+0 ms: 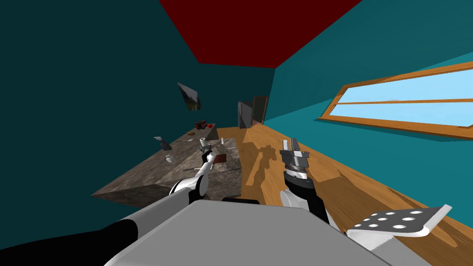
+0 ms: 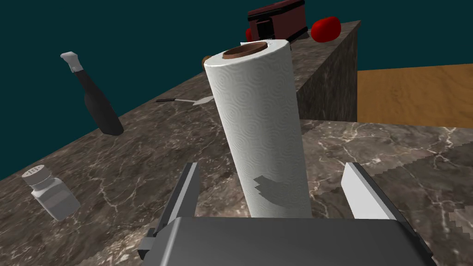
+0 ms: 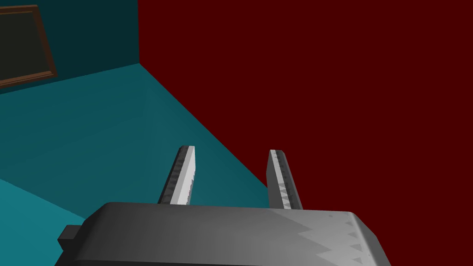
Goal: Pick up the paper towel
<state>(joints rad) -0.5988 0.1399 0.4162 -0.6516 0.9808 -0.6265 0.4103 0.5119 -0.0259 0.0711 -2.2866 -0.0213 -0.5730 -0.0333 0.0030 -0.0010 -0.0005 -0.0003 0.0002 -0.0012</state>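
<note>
Dark veined marble countertop (image 2: 392, 152) runs ahead of you along a teal wall (image 2: 138, 37). Your paper towel roll (image 2: 258, 120) stands upright on it, between the spread fingers of your left gripper (image 2: 271, 166), and neither finger touches it. Beyond the roll sits a dark red appliance (image 2: 277, 21) with a red fruit (image 2: 325, 28) beside it. A dark bottle (image 2: 99, 108) and a shaker (image 2: 48, 194) stand off to the roll's side. Your right gripper (image 3: 231, 150) is raised over the wooden floor (image 1: 369, 184), fingers parted and holding nothing.
</note>
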